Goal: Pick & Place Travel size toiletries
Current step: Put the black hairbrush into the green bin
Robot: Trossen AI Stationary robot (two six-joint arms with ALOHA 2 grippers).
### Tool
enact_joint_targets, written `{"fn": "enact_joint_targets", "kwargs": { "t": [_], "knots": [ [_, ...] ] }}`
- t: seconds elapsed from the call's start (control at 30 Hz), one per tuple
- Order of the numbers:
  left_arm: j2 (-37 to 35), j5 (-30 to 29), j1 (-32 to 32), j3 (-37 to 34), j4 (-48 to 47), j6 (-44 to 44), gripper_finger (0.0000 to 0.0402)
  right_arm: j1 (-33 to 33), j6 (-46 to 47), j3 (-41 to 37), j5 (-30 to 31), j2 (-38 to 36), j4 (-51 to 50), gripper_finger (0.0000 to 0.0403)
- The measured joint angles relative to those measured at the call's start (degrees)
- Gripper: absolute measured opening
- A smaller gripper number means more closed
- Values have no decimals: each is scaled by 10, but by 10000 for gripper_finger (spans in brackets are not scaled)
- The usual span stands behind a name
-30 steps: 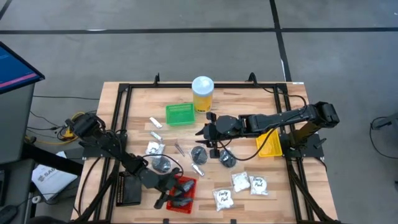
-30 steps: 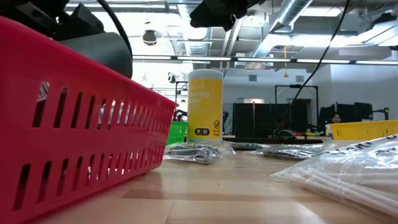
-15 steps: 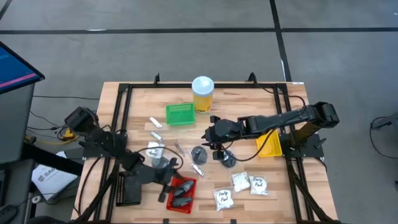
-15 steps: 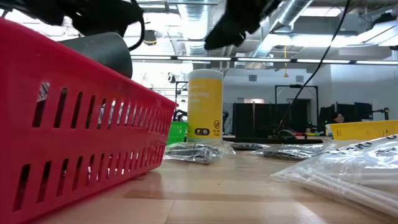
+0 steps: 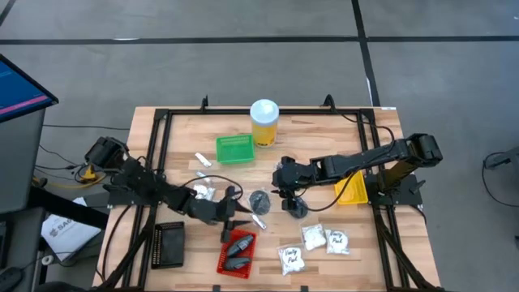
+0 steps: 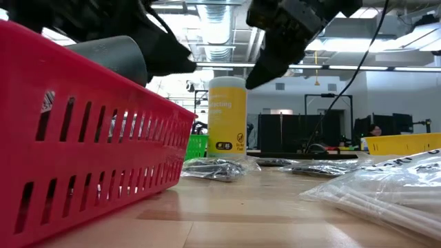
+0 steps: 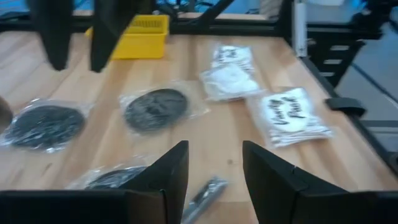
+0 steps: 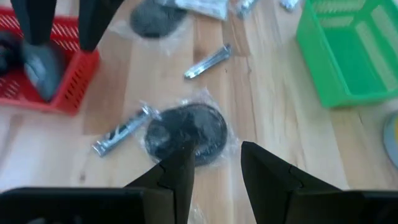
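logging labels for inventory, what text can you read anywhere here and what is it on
"Vanity Pack", roughly, in script: on the white sachet nearest the table's edge; the last letters are blurred.
Yellow jar: pale wording and small dark icons, too blurred to read.
Other white sachets: dark print, too small to read.

Wooden table [image 5: 316, 130] with trays, jar [image 5: 264, 122], scattered toiletries [image 5: 258, 199].

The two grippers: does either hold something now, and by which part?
Nothing is held. The left gripper is open and empty above the table. The right gripper is open over a dark puck without gripping it.
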Motion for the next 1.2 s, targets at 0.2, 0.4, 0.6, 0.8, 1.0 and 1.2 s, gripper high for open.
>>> {"fn": "enact_joint_targets", "kwargs": {
  "t": [0.2, 0.4, 0.6, 0.8, 1.0, 1.2],
  "knots": [
    [0, 0, 28, 0, -10, -2, 140, -6, 11, 0, 66, 0, -33, 120],
    [0, 1, 39, 0, -11, 2, 143, -23, 31, 0, 78, 33, -47, 120],
    [0, 1, 42, 0, -19, 1, 143, -32, 24, 0, 78, 90, -38, 120],
    [0, 1, 42, 0, -19, 1, 143, -41, 20, 1, 107, 122, -33, 120],
    [0, 1, 42, 0, -19, 1, 143, -52, 11, 2, 110, 135, -27, 120],
    [0, 1, 42, 0, -19, 1, 143, -55, 11, 1, 109, 153, -31, 120]
  ]
}}
